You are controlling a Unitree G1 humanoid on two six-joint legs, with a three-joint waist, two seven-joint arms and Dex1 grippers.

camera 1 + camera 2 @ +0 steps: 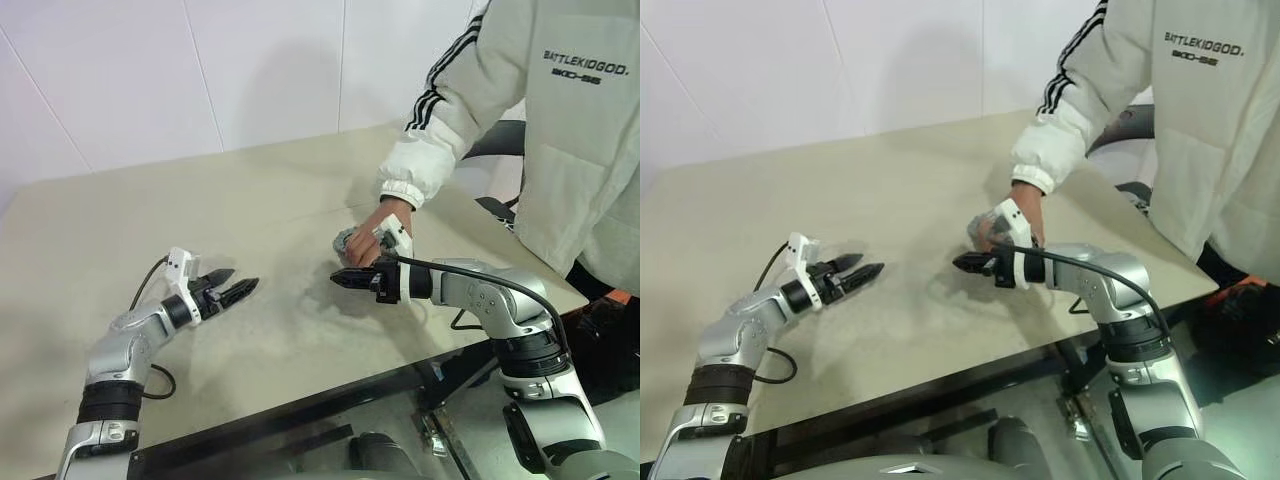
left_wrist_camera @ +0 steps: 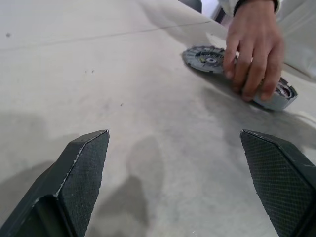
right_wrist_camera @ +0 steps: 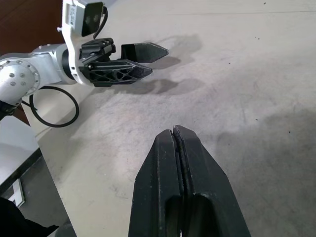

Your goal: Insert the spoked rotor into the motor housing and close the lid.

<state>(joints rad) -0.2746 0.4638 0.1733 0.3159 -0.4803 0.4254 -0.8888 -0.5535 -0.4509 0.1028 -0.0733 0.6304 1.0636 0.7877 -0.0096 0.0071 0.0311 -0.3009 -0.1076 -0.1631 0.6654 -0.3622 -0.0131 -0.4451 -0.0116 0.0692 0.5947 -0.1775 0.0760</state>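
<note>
Beige table (image 1: 250, 200) is carrying the parts on its right-hand side, near the edge where a person is standing. The person's hand (image 2: 254, 47) is resting on the motor housing (image 2: 282, 95), covering most of it. The spoked rotor (image 2: 205, 58) is lying flat on the table just beside the housing, touching or nearly touching the fingers. The right gripper (image 1: 340, 277) is hovering just in front of that hand, pointing left, its jaws pressed fully together and holding nothing. The left gripper (image 1: 233, 283) is sitting well apart over bare table, pointing toward the parts, its jaws standing wide and empty.
</note>
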